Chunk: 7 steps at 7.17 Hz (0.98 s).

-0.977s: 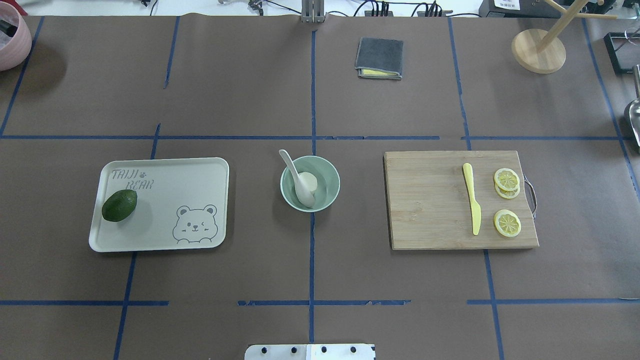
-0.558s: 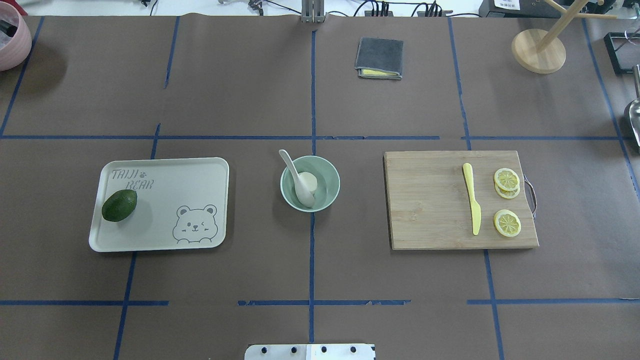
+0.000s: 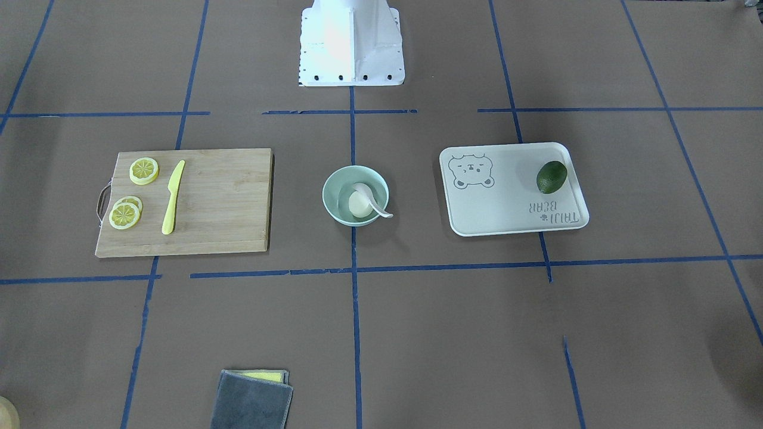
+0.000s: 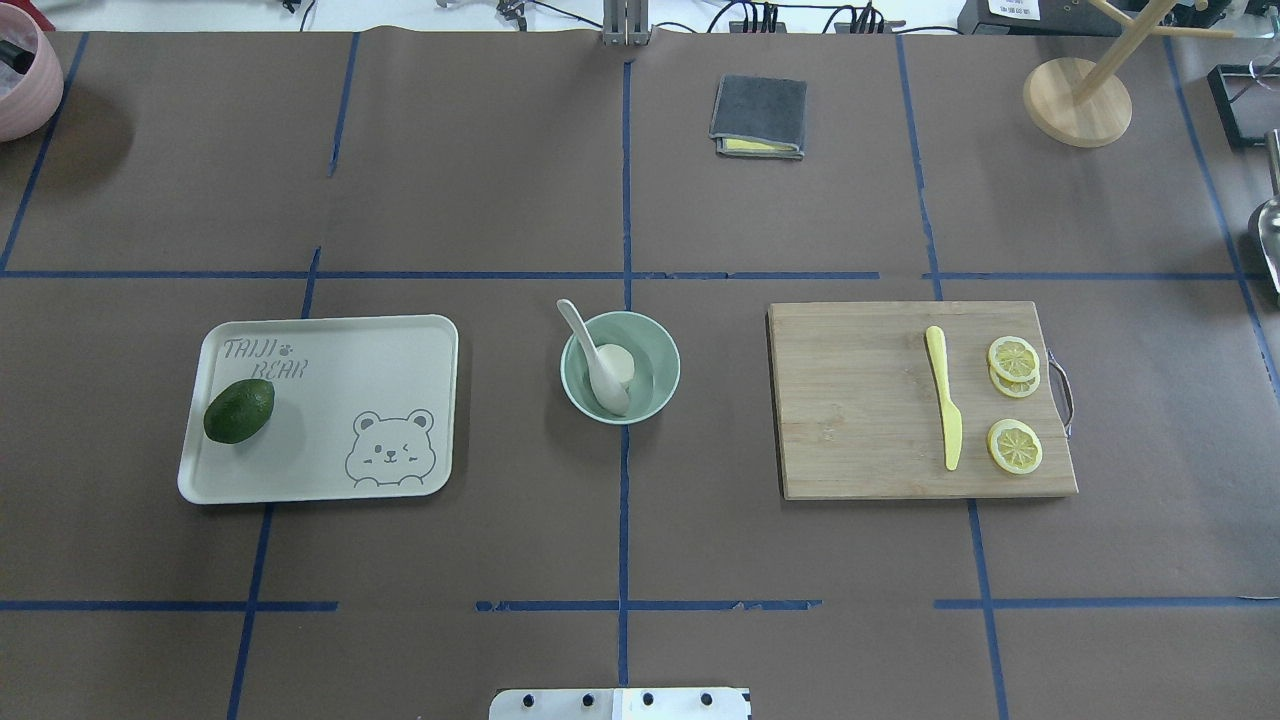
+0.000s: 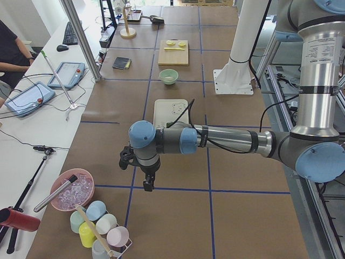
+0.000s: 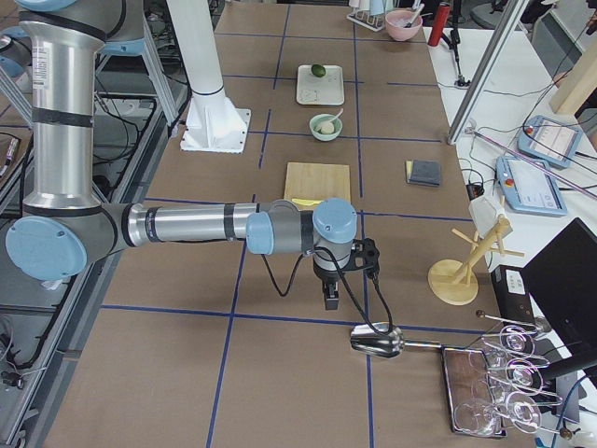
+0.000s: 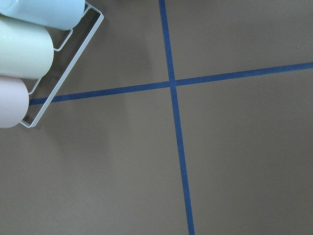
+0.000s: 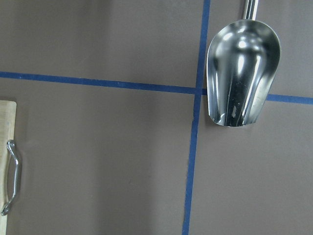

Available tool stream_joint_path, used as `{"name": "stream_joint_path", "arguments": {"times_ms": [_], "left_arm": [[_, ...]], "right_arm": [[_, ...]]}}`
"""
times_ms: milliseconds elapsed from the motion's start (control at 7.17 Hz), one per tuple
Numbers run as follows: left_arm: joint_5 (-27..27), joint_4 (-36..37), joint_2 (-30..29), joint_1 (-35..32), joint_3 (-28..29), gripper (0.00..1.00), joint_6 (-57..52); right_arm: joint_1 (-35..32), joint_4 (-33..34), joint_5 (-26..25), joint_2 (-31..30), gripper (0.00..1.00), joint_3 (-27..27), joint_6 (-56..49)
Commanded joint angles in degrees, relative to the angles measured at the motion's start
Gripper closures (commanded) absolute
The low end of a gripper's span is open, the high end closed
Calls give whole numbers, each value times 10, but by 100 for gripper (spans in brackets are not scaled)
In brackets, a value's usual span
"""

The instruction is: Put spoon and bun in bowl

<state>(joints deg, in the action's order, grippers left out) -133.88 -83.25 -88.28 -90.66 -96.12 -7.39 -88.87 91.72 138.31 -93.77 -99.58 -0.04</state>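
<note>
The mint-green bowl [image 4: 668, 352] stands at the table's centre; it also shows in the front-facing view [image 3: 332, 180]. The white bun [image 4: 624, 361] sits inside it. The pale spoon [image 4: 588, 340] lies in the bowl with its scoop beside the bun and its handle over the rim. My left gripper [image 5: 146, 184] hangs over the table's left end, far from the bowl. My right gripper [image 6: 329, 299] hangs over the right end near a metal scoop. Both show only in side views, so I cannot tell whether they are open or shut.
An off-white tray [image 4: 400, 350] with an avocado [image 4: 239, 411] lies left of the bowl. A cutting board [image 4: 860, 400] with a yellow knife [image 4: 944, 410] and lemon slices [image 4: 1014, 445] lies right. A folded cloth [image 4: 759, 116], a wooden stand [image 4: 1077, 100], a metal scoop [image 8: 242, 73] and racked cups [image 7: 24, 54] sit at the edges.
</note>
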Motion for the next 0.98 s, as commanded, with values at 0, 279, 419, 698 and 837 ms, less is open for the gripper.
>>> {"name": "stream_joint_path", "arguments": {"times_ms": [0, 279, 419, 698, 837], "left_arm": [[-8, -3, -2, 0, 19, 0, 2], [-8, -2, -1, 0, 15, 0, 3], [-8, -2, -2, 0, 15, 0, 2], [-8, -2, -2, -1, 14, 0, 2], [-8, -2, -1, -1, 14, 0, 2]], "right_arm": [[-13, 66, 18, 37, 0, -1, 2], [-13, 64, 13, 37, 0, 3, 1], [-13, 62, 12, 34, 0, 4, 0], [-13, 62, 11, 29, 0, 5, -5], [-13, 61, 8, 27, 0, 10, -6]]}}
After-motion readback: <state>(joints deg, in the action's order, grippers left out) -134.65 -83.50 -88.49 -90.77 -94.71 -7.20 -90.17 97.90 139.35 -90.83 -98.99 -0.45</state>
